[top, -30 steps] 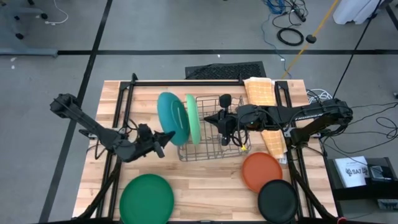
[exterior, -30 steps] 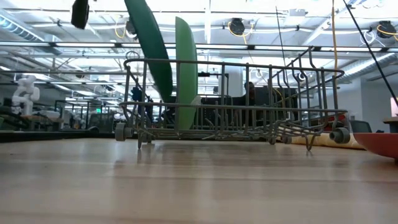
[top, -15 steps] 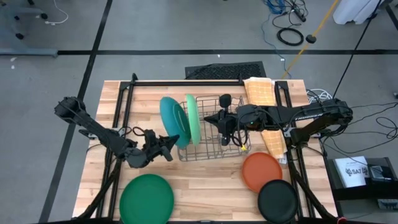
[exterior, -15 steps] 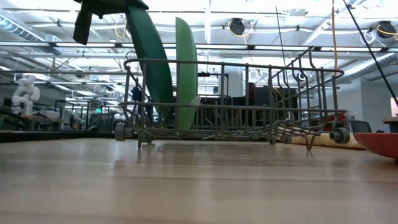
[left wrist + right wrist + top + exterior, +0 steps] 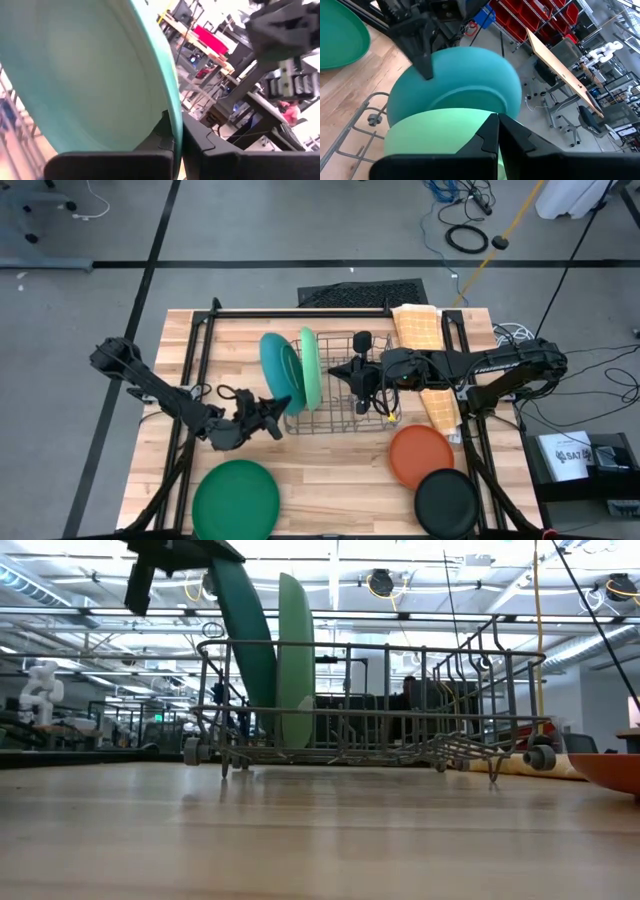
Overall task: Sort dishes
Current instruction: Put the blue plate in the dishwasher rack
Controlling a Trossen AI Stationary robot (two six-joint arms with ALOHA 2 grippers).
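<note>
Overhead, straight down on the whole counter [image 5: 330, 480]. Counter-level, facing the wire rack [image 5: 370, 705] and room. Wrist views close on the teal plate [image 5: 85, 75], seen in all four.

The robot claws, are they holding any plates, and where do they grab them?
The left gripper pinches the round teal plastic plate by its rim. The right gripper holds no plate.

Wire metal rack [image 5: 345, 385], wood table [image 5: 330, 470]
</note>
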